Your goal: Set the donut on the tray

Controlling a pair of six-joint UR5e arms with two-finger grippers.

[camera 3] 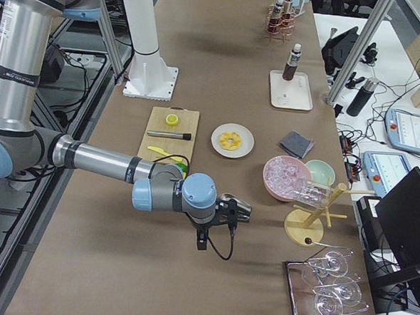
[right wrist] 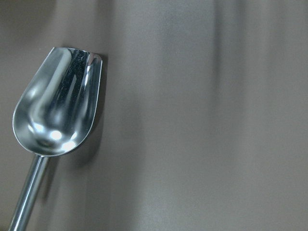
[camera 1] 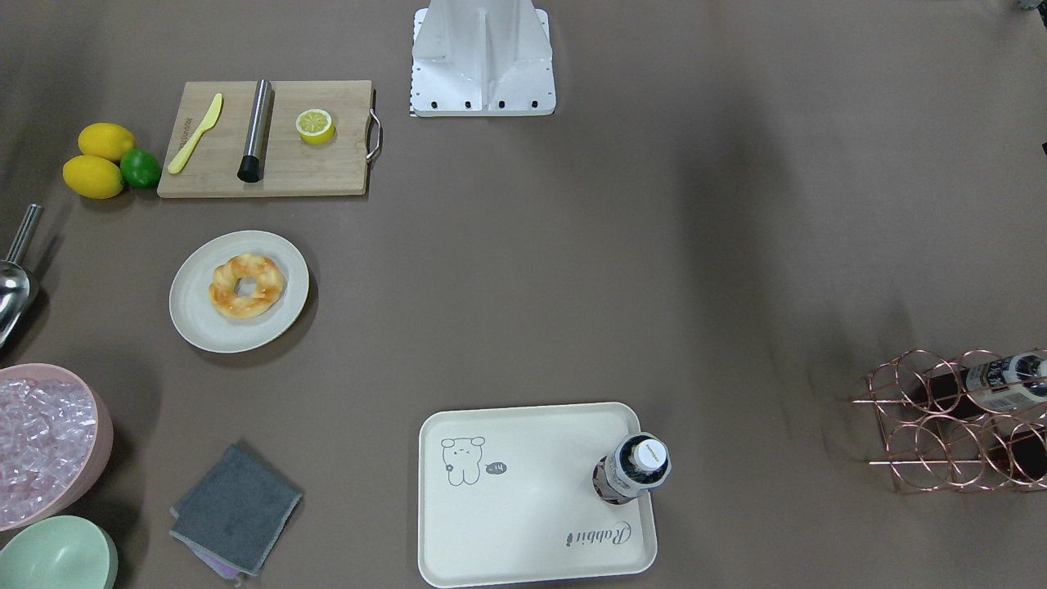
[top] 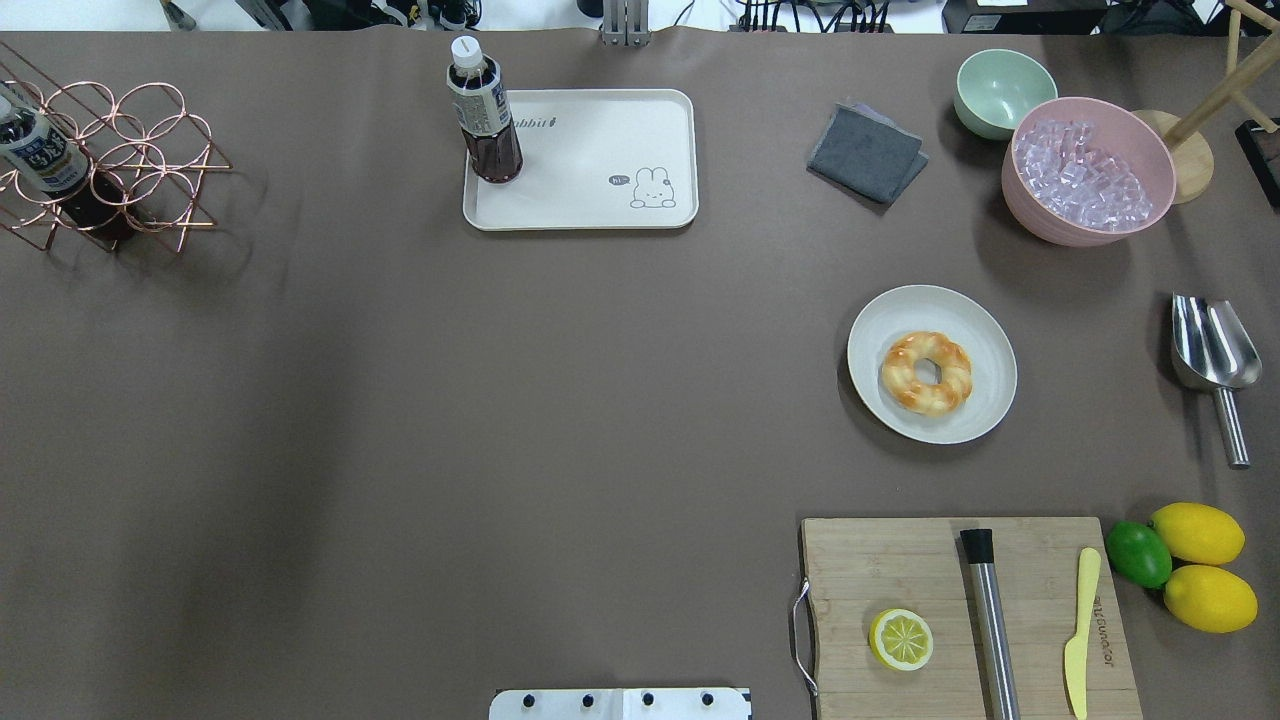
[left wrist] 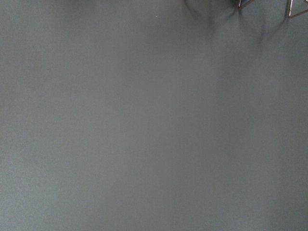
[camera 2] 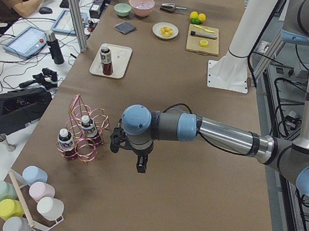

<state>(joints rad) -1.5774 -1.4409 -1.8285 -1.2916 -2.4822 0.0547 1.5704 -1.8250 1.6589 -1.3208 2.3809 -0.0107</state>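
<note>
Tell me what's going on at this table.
Nothing is being handled yet. The donut lies on the round plate on the robot's right side, and the tray across the table carries only a bottle at the middle of one short side. The left gripper hangs over bare table near the wire rack; the right gripper hangs near the metal scoop. Both are open.

The table holds two whole lemons (top: 1197, 533) (top: 1210, 598), one lime (top: 1138, 554), one halved lemon (top: 901, 639), one donut (top: 900, 376), one tray (top: 590, 150), one plate (top: 880, 320), two bowls (top: 1003, 92) (top: 1030, 215) and one scoop (top: 1212, 345).
</note>
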